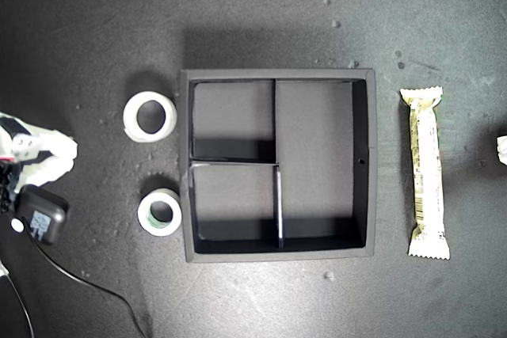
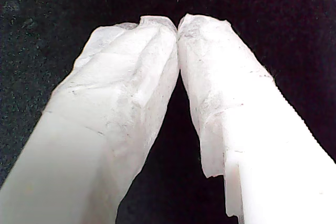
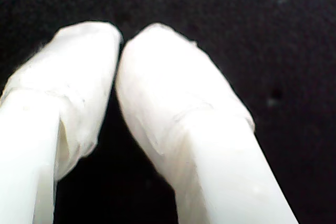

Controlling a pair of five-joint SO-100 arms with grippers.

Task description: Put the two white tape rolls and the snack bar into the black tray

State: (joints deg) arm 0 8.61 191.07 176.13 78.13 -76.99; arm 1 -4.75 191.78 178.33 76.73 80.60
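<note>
The black tray (image 1: 370, 195) sits mid-mat in the exterior view, all its compartments bare. Two white tape rolls lie just off its wall on the exterior view's left: the larger roll (image 1: 130, 116) farther back, the smaller roll (image 1: 144, 213) with a greenish inner rim nearer the front. The snack bar (image 1: 426, 176) lies lengthwise past the tray on the exterior view's right. My first gripper (image 2: 177, 24) is shut, tips touching over bare dark mat. My second gripper (image 3: 118, 51) is shut too, holding nothing. The wrist views do not show which arm is which.
A white-wrapped gripper of one arm (image 1: 47, 156) pokes in at the exterior view's left edge, with a black block (image 1: 40, 215) and its cable (image 1: 79, 279) beside it. A sliver of white (image 1: 501, 150) shows at the exterior view's right edge. Small crumbs dot the mat.
</note>
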